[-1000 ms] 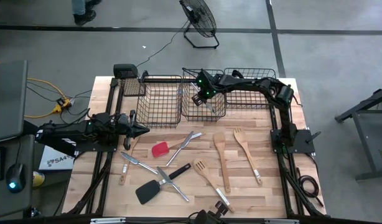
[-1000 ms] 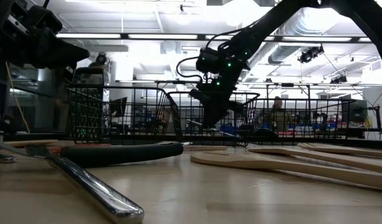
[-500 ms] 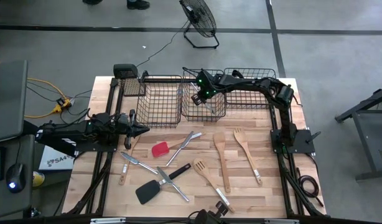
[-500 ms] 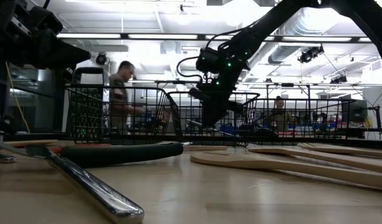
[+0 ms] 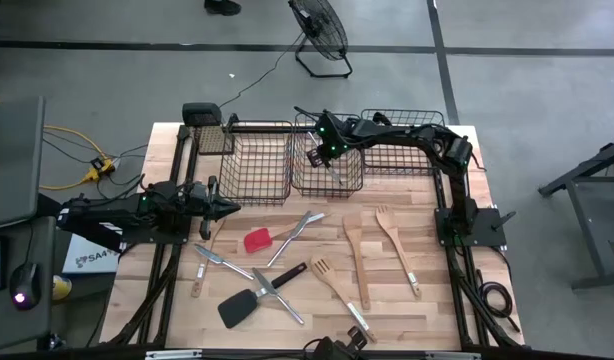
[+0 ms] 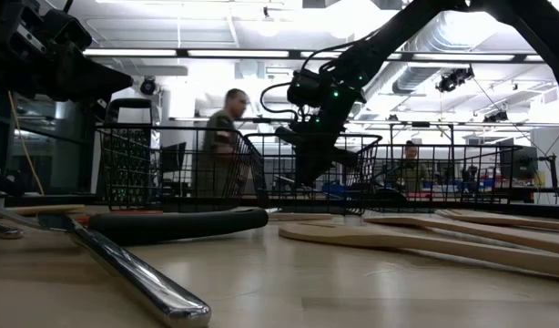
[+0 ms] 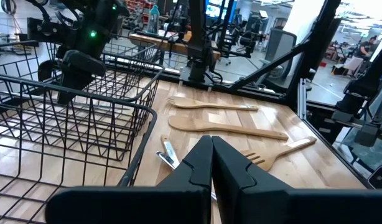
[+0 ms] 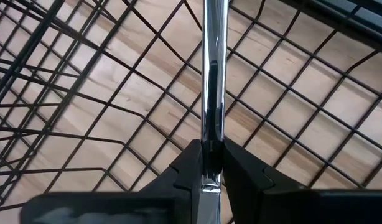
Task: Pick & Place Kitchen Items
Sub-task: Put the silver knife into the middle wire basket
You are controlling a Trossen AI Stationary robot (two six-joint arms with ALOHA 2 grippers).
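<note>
My right gripper [image 5: 324, 157] hangs over the middle black wire basket [image 5: 327, 180] at the table's far side, shut on a silver metal utensil [image 8: 213, 74]. The other kitchen items lie flat on the wooden table. They include a red-headed spatula [image 5: 257, 240], silver cutlery [image 5: 303, 224], a knife [image 5: 213, 259], a black turner [image 5: 239, 306], a wooden slotted turner [image 5: 325, 272] and two wooden spoons [image 5: 353, 240] [image 5: 393, 228]. My left gripper [image 5: 234, 207] waits shut and level at the table's left, touching nothing. My right gripper pinches the silver utensil's slim shaft [image 8: 211, 134] between its two fingers [image 8: 190, 163]. The fingers slant down from above, and the shaft runs crosswise to them over the basket's wire floor. Its far end leaves the wrist view, so whether it touches the basket I cannot tell.
Three wire baskets stand in a row along the far edge: left [image 5: 257, 165], middle, right [image 5: 402, 140]. Arm frames run along both table sides. A person [image 6: 220, 137] walks in the room behind the table, and a floor fan [image 5: 320, 35] stands beyond the far edge.
My right gripper has stayed above the middle basket and rolled a little about its own pointing line, the silver utensil turning with it. It stays shut on the utensil. A person has walked across the room behind the table.
</note>
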